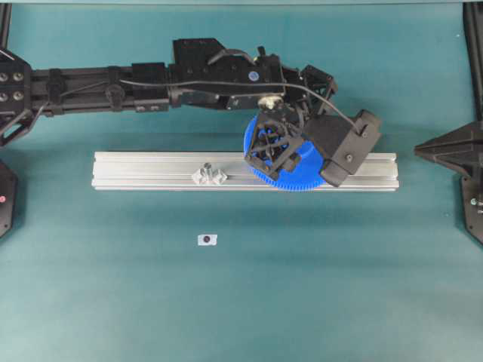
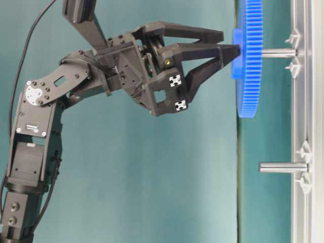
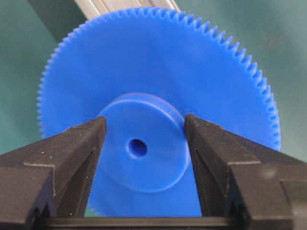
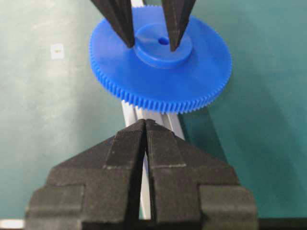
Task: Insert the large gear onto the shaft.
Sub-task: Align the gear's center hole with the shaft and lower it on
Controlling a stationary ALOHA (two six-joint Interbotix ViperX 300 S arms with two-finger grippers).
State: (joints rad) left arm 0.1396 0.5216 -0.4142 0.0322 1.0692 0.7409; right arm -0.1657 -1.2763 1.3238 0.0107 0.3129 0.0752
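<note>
Right in front of your right wrist camera, your right gripper (image 4: 145,125) sits clenched, its two tips pressed together with nothing between them, hanging over the aluminium rail (image 4: 152,120). Just past it you can see the large gear (image 4: 160,64) lying flat over that rail, with the fingers (image 4: 120,21) of your other arm coming down from above on either side of its raised hub (image 4: 163,48). Switch to your left wrist view and the large gear (image 3: 158,91) fills the picture: your left gripper (image 3: 145,125) has its pads flanking the hub (image 3: 144,143), both sitting right at the hub's edge, the centre hole open between them. Whether the pads actually bear on the hub you cannot tell. From table level, the left gripper (image 2: 230,41) meets the hub side of the large gear (image 2: 249,66), and the gear sits on the shaft (image 2: 278,52), which runs on from its far face to the rail (image 2: 304,121). Further along that rail stands a second pin (image 2: 282,167), bare. From overhead, the large gear (image 1: 290,177) sits on the rail's (image 1: 151,172) right half, the second pin (image 1: 207,172) well apart to its left, and a small marker (image 1: 207,239) lies on the teal mat (image 1: 339,286).
</note>
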